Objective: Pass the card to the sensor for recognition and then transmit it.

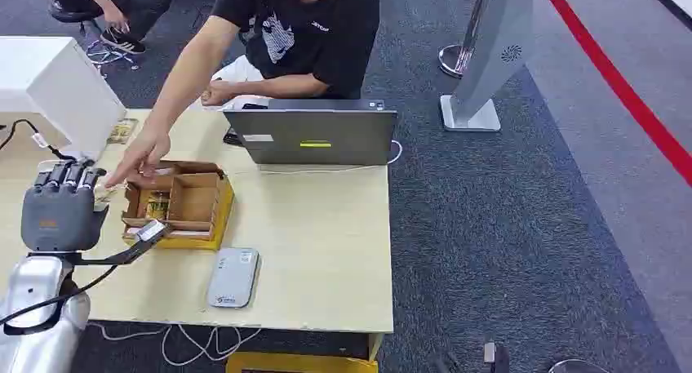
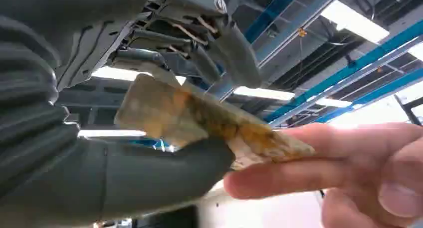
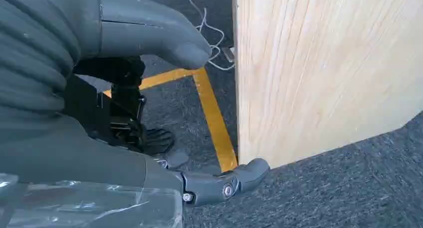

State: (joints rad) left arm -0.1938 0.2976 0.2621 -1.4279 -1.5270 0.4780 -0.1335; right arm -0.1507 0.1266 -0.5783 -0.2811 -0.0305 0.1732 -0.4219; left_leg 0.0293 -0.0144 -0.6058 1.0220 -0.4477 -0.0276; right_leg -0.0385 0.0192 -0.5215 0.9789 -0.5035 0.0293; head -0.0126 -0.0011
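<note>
text: none legible | laptop yellow sticker: unreadable | shirt print: unreadable

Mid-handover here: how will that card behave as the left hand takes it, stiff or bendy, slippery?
The card looks thin and probably fairly stiff: it spans flat between the left hand and the person's fingers without sagging. Its face seems smooth, so it may slip from a light pinch.

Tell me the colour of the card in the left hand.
The card is pale beige with mottled orange-yellow, clearest in the left wrist view.
</note>
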